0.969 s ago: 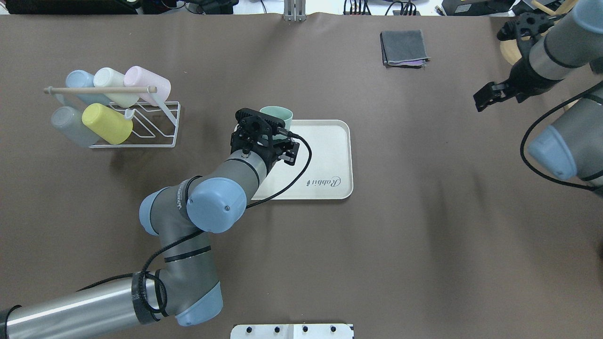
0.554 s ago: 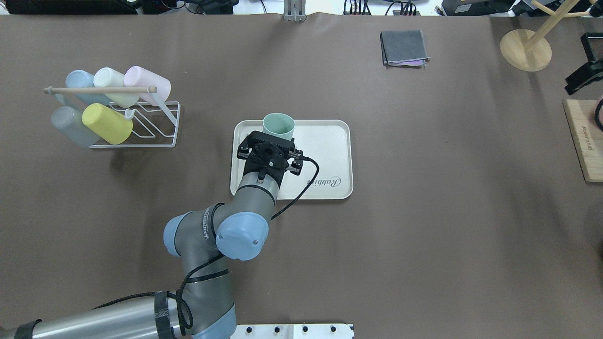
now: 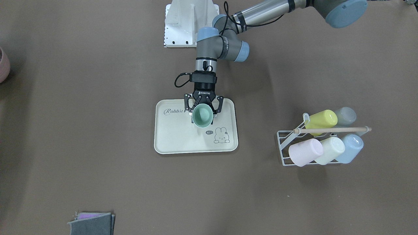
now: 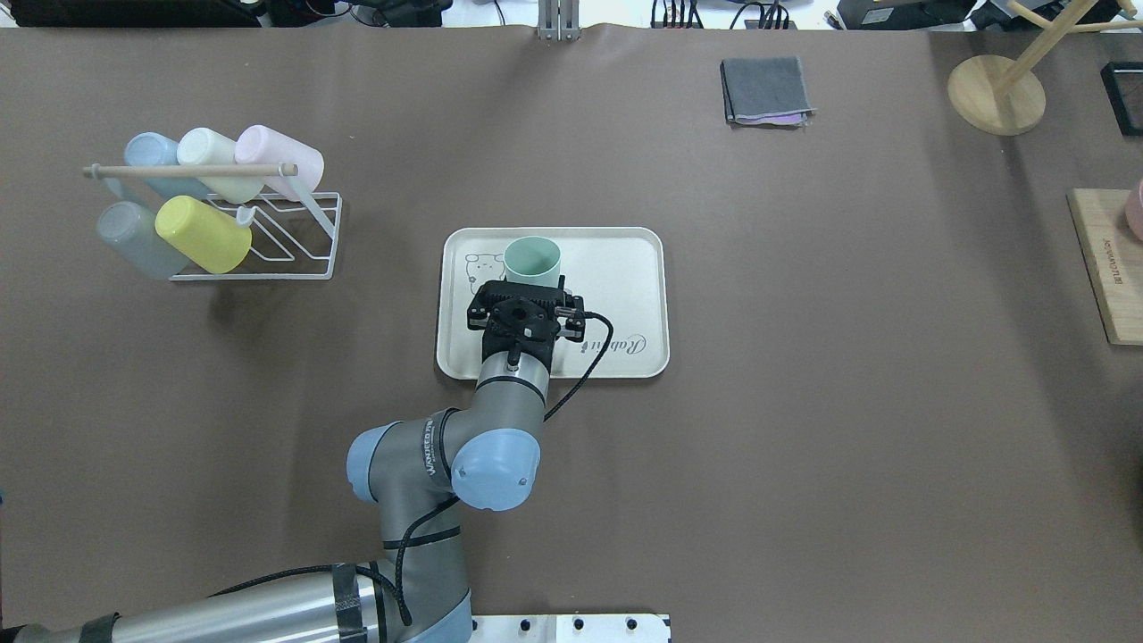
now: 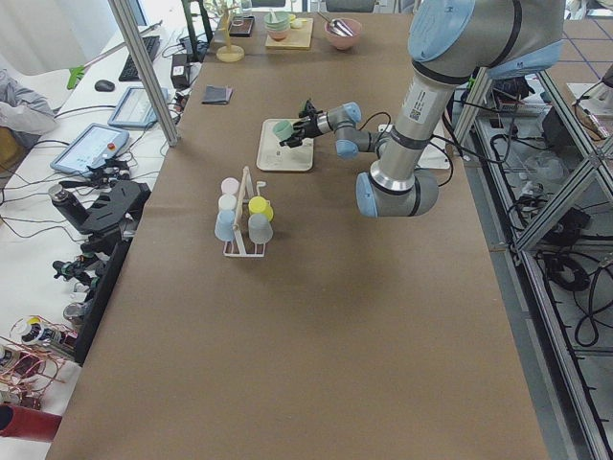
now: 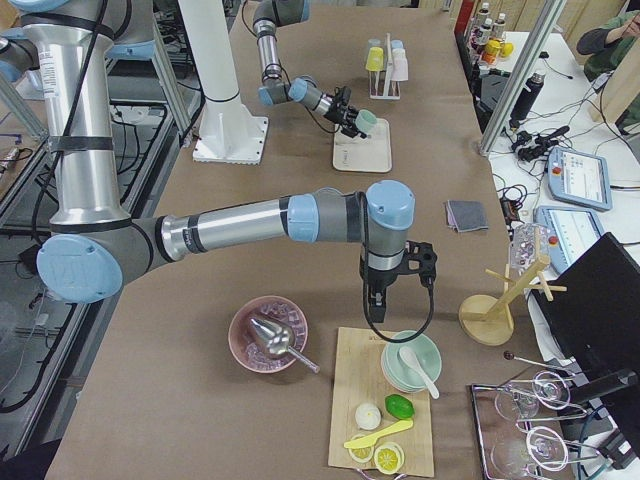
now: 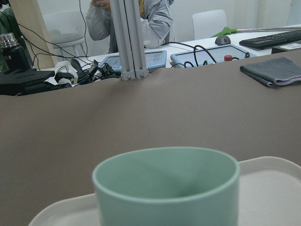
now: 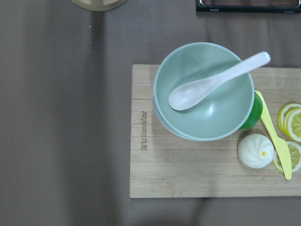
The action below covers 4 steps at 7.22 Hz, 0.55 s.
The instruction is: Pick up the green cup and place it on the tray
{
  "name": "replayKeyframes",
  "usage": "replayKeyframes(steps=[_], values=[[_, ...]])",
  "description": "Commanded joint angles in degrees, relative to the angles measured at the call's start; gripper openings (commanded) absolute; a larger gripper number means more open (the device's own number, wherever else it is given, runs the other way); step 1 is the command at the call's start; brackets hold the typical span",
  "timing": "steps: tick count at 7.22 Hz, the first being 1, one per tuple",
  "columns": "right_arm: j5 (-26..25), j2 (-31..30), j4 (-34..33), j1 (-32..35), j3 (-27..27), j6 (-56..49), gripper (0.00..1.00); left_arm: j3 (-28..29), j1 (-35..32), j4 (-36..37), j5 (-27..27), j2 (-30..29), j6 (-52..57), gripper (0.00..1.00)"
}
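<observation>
The left gripper (image 3: 202, 111) holds the green cup (image 3: 202, 117) by its sides, fingers spread wide. The cup stands straight up over the tray (image 3: 176, 137), near 11 o'clock seen from the robot.

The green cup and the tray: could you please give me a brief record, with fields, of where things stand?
green cup: upright, mouth up, above the tray
tray: cream, flat on the table
left claw: closed around the green cup, holding it
contact with tray: cannot tell
right claw: above the wooden board; open
</observation>
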Motion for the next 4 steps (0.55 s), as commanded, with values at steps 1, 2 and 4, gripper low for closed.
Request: replayKeyframes(steps=[1,2,4], values=[[0.6,-0.8,2.1,1.0,-4.6,0.5,1.0,5.0,0.0,-0.6,2.1,-3.0,-2.6,0.04],[0.8,-1.5,7.6,1.0,-7.6,0.4,1.0,6.4,-0.1,-0.8,4.2,-3.5,-2.6,0.04],[4.5,-1.6,11.2,1.0,-9.7,0.5,1.0,8.6,-1.1,-0.8,5.2,-4.7,-2.6,0.05]])
